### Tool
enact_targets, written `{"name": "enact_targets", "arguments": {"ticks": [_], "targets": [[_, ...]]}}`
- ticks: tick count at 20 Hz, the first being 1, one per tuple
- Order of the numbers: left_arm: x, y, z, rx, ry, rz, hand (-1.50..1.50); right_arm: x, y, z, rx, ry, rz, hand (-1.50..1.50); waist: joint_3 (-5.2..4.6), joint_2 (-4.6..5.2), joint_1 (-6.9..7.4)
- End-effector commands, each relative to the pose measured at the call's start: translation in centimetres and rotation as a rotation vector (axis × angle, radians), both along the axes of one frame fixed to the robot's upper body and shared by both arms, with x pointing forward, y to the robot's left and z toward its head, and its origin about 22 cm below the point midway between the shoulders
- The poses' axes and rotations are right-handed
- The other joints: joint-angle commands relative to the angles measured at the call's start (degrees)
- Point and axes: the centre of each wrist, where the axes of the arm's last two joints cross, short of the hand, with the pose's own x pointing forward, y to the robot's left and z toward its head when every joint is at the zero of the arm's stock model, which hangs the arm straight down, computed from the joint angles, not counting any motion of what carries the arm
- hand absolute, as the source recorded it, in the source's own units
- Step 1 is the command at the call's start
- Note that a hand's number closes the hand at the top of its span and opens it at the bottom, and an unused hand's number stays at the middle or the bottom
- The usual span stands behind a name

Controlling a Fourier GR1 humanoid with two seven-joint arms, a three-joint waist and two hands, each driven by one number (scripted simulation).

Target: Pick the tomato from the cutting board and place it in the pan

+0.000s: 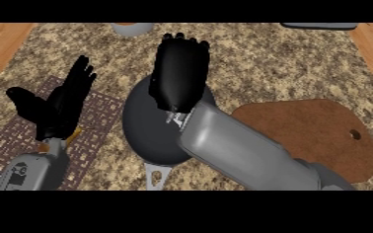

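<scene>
While right hand [179, 74] hovers over the pan [146, 128], fingers look curled down; tomato not visible, maybe hidden beneath it. Cutting board [313, 128] bare. Likely placing step; next: lift clear, confirm.

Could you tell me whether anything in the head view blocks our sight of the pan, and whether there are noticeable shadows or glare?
In the head view, the right hand and its grey forearm cover much of the pan, so its inside is largely hidden and no tomato shows; lighting is even, with no glare; the cutting board looks bare; the left hand rests open at left.
</scene>
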Motion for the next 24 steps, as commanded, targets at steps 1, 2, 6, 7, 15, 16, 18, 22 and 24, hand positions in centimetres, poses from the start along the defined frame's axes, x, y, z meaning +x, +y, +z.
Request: {"name": "enact_targets", "arguments": {"ticks": [1,2,6,7,15,16,18,22,24], "targets": [[-0.1,-0.1,-0.7,-0.007,-0.008,-0.009,0.00,-0.6,0.8,-1.5,0.120,0.035,-0.178,1.50,0.08,0.69,-0.42],[-0.7,-0.2,-0.2,-0.003,0.001,-0.013,0.00,-1.2,0.7,-2.6,0.120,0.061,-0.159,1.50,0.12,0.56,-0.04],[0.0,-0.1,-0.2,-0.001,-0.020,0.008,0.00,-0.3,0.1,-5.1,0.152,0.075,-0.105,1.50,0.14,0.95,0.02],[0.6,0.4,0.6,-0.005,-0.005,-0.015,0.00,-0.8,0.0,-6.3,0.148,0.095,-0.116,1.50,0.14,1.03,0.43],[1.2,-0.6,0.6,-0.001,-0.025,0.001,0.00,1.8,-3.4,-9.9,0.270,0.229,-0.260,1.50,0.23,1.30,-0.71],[0.7,0.3,0.4,0.004,-0.019,0.020,0.00,2.1,-4.1,-10.6,0.274,0.253,-0.283,-1.50,0.22,1.07,-0.77],[-0.1,-0.1,-0.5,-0.021,-0.020,-0.001,0.00,1.0,-4.7,-12.7,0.321,0.312,-0.284,-1.50,0.21,0.99,-0.14],[1.0,1.7,1.2,0.000,-0.032,-0.015,0.00,1.4,-4.5,-12.9,0.380,0.334,-0.227,-1.50,0.19,1.18,0.53],[0.9,0.0,0.7,-0.012,-0.008,-0.009,0.00,1.5,-4.7,-13.6,0.402,0.251,-0.186,-1.50,0.21,1.10,-0.08]]}}
